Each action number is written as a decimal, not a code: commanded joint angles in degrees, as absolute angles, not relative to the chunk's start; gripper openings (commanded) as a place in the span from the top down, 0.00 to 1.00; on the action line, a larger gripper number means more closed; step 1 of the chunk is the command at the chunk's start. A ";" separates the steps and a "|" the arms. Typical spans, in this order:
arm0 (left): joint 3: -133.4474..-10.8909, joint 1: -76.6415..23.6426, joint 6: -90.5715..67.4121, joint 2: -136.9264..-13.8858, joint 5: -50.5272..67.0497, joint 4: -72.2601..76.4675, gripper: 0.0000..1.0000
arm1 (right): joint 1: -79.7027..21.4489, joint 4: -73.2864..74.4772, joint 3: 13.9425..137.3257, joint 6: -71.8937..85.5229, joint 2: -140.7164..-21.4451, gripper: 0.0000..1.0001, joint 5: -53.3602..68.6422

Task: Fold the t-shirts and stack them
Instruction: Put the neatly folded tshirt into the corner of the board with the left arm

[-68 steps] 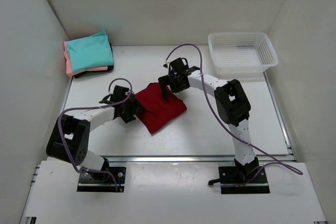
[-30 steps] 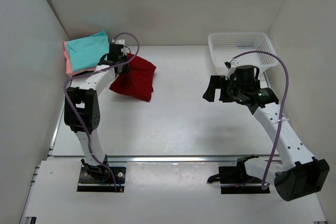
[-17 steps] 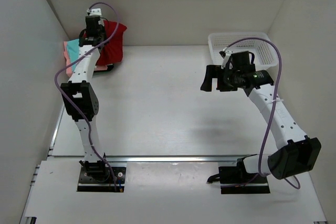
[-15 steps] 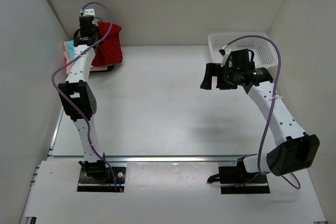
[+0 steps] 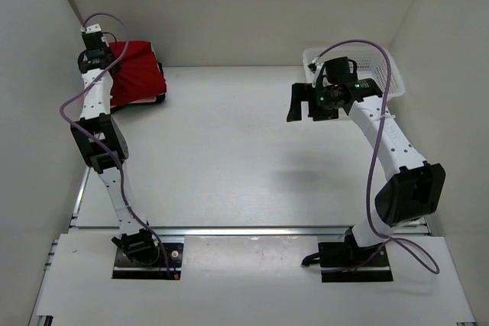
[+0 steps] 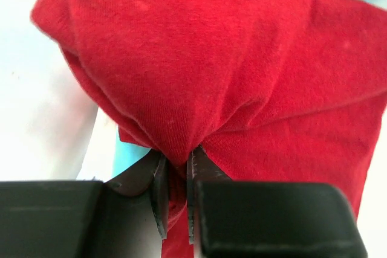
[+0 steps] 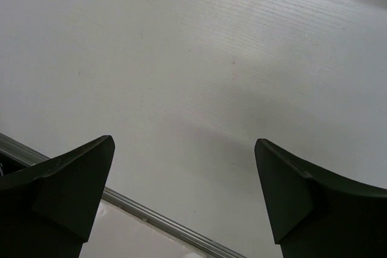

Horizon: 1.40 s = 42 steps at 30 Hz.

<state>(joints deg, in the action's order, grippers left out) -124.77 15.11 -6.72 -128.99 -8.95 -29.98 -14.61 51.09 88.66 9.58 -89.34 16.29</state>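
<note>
The dark red t-shirt (image 5: 139,74), folded, lies over the stack of t-shirts in the back left corner and hides most of it. A dark edge (image 5: 158,98) of the stack shows under it. My left gripper (image 5: 107,69) reaches over that corner, shut on a bunched fold of the red t-shirt (image 6: 230,77), which fills the left wrist view. A sliver of the teal t-shirt (image 6: 130,152) shows beside the left finger (image 6: 158,191). My right gripper (image 5: 306,104) hangs open above the table with nothing in it; in its wrist view the right gripper (image 7: 184,179) frames only bare table.
The white mesh basket (image 5: 386,66) stands at the back right, just behind my right arm. White walls close in the left, back and right sides. A metal rail (image 7: 151,212) runs along the table's near edge.
My left arm has carried the red t-shirt from the middle of the table to the back left corner, over the stack. My right arm has let go and swung back toward the basket.
</note>
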 commanded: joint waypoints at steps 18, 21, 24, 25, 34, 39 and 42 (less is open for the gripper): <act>-140.30 13.97 -15.73 -131.52 -26.46 -25.49 0.02 | -18.28 58.71 91.41 4.92 -90.54 0.01 15.82; -126.25 11.17 -15.38 -121.16 -22.86 -22.78 0.02 | -17.93 56.60 87.03 6.50 -87.20 0.00 14.94; -109.37 8.53 -15.55 -109.47 -16.48 -20.66 0.02 | -15.39 53.88 83.16 6.94 -83.42 0.01 14.76; -102.29 8.18 -17.82 -104.03 -14.70 -20.39 0.06 | -14.95 53.27 82.36 7.03 -82.10 0.01 14.68; -70.59 -7.45 -22.32 -75.44 -11.18 -30.39 0.02 | -9.14 50.10 70.06 7.91 -69.44 0.01 17.32; -56.72 -2.56 -30.32 -61.72 1.74 -36.81 0.02 | -8.44 52.73 64.96 9.31 -64.35 0.01 17.92; -53.71 -5.17 -28.48 -53.98 0.26 -41.29 0.01 | -9.48 51.07 60.83 10.98 -60.75 0.01 19.77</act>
